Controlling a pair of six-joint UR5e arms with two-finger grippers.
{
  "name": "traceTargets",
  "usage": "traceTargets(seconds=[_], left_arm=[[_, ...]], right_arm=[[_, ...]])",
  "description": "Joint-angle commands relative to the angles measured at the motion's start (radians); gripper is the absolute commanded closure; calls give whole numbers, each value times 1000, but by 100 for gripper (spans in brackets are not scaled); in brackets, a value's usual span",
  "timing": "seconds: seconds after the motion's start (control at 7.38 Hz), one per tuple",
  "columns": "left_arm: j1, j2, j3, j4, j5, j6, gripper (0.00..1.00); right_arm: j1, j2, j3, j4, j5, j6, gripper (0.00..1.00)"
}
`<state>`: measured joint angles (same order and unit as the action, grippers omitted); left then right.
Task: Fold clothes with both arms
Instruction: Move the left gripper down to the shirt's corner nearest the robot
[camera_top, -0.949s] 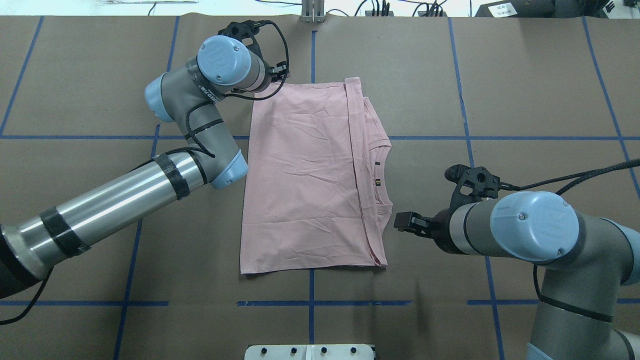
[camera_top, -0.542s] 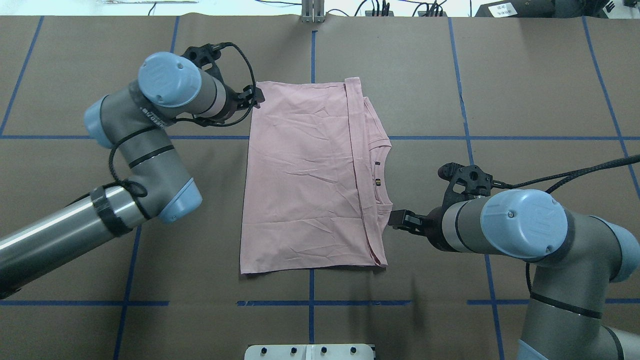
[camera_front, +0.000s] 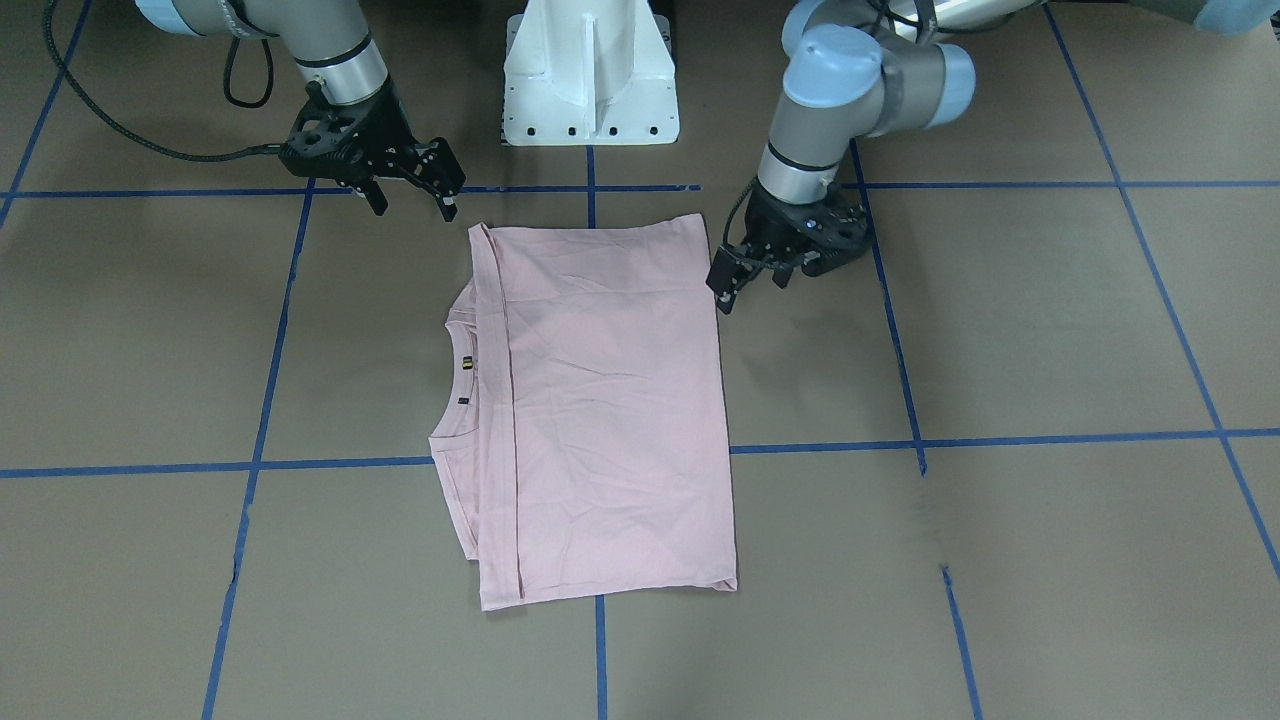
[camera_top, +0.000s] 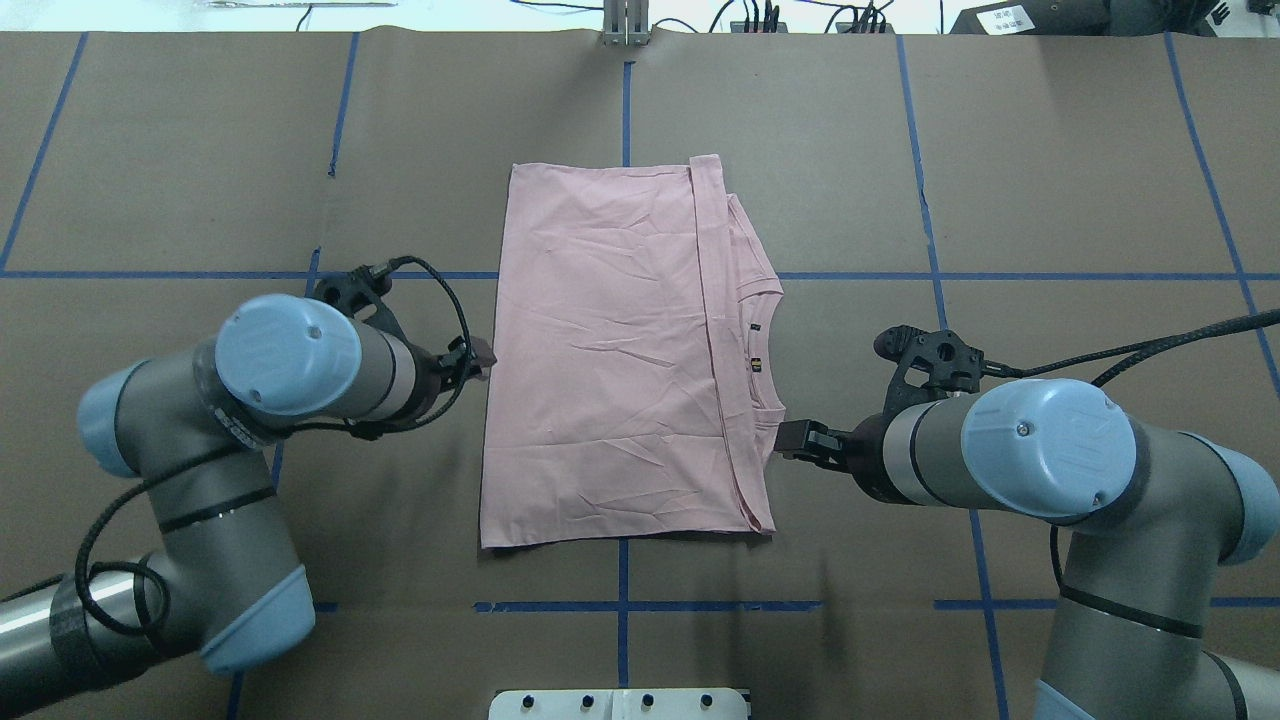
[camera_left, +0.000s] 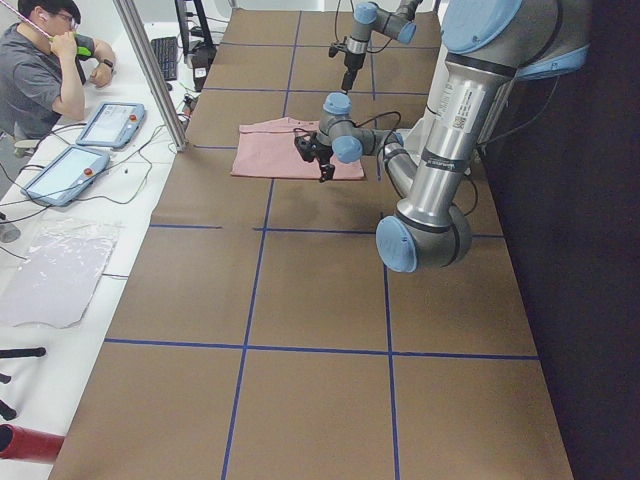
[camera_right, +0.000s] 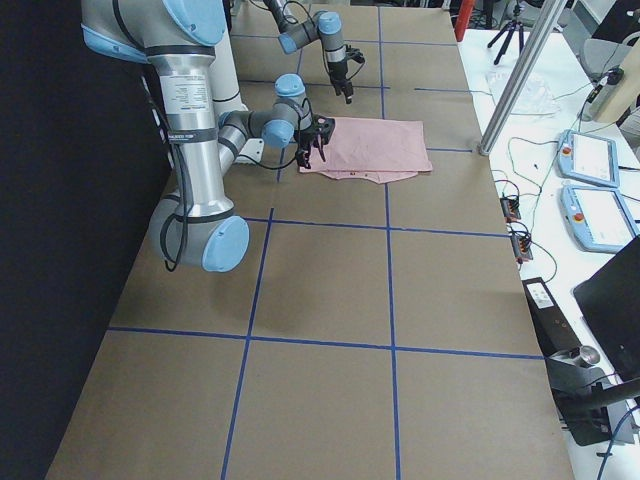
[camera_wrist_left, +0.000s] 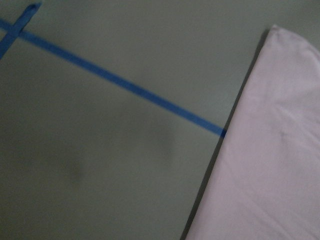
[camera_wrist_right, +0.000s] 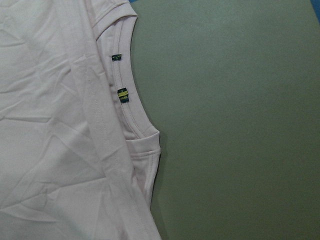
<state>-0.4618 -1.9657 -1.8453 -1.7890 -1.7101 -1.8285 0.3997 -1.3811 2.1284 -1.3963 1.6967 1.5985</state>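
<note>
The pale pink T-shirt lies flat on the table, folded into a tall rectangle with its print hidden. Its ribbed collar and small neck labels show at the right edge. The shirt also shows in the front view. My left gripper hangs open and empty just off the shirt's left edge, not touching it. My right gripper is open and empty beside the right edge, below the collar. In the front view the left gripper and the right gripper flank the near corners.
The brown table carries a grid of blue tape lines. The white pedestal base stands at the robot's edge. An operator with tablets and a metal pole are beyond the far side.
My left arm has swung from the shirt's far left corner back toward the robot along the left edge. My right gripper has edged slightly closer to the shirt. The shirt has not moved.
</note>
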Motion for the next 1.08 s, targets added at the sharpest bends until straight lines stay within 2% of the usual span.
traceTargets(seconds=[0.0, 0.54, 0.95], left_arm=[[142, -15, -15, 81, 36, -153, 3], [195, -47, -6, 122, 50, -179, 7], [196, -45, -2, 122, 52, -181, 19]], right_arm=[[1, -1, 1, 0, -3, 1, 0], [1, -1, 1, 0, -5, 0, 0], [2, -1, 2, 0, -5, 0, 0]])
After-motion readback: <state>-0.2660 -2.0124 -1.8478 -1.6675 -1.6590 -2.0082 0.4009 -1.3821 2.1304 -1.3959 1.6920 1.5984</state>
